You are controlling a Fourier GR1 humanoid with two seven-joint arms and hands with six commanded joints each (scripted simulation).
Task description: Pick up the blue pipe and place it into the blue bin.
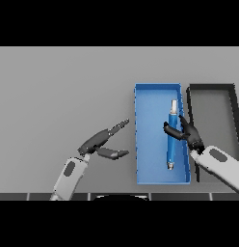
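Note:
The blue pipe [171, 140], long and thin with pale ends, lies lengthwise over the right half of the blue bin [146, 144]. My right hand [188, 134] reaches in from the lower right, with its thumb and fingers curled round the pipe's middle. Whether the pipe rests on the bin floor or hangs just above it I cannot tell. My left hand [99, 143] is at the left of the bin, off the table's middle, with fingers straight and spread, holding nothing.
A black bin [232, 103] stands right of the blue one, its near part hidden behind my right forearm. The grey table [59, 91] stretches wide to the left and back.

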